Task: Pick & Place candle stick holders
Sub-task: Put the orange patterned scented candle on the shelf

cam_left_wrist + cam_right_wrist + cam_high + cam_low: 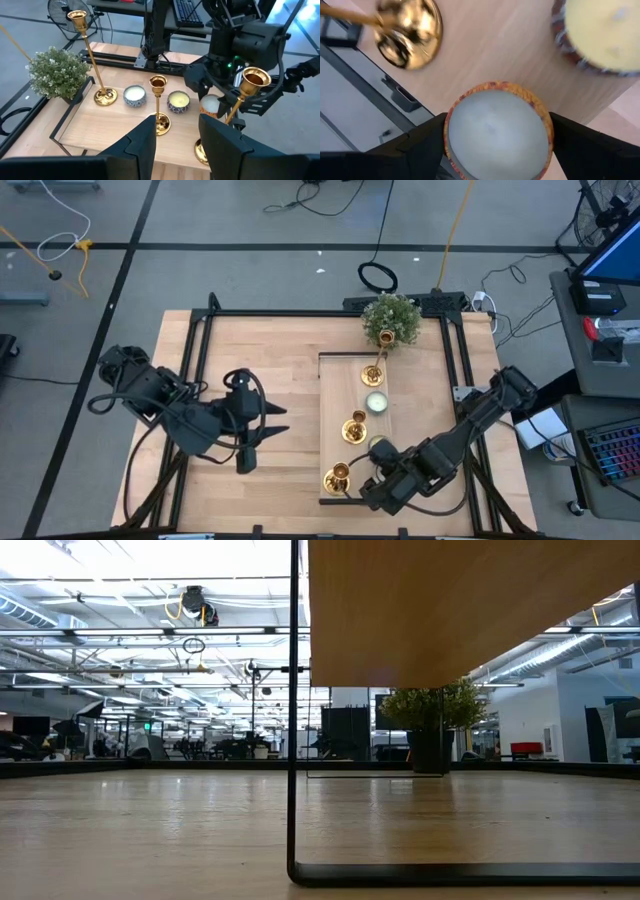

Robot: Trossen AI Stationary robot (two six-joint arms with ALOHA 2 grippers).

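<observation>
We see the three gold candle holders (159,105) standing on the raised board (338,395) on the bench, while our right gripper (375,463) holds its jaws apart around a candle (497,129), and our left gripper (268,423), jaws partly apart and empty, waits aside.

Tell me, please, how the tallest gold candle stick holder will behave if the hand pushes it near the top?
The tallest candle stick holder would probably tip easily: its stem is long and thin over a small round base. It looks stiff, being metal. Its polished surface may be slippery in a hand. If it falls, it could hit the potted plant beside it.
</observation>
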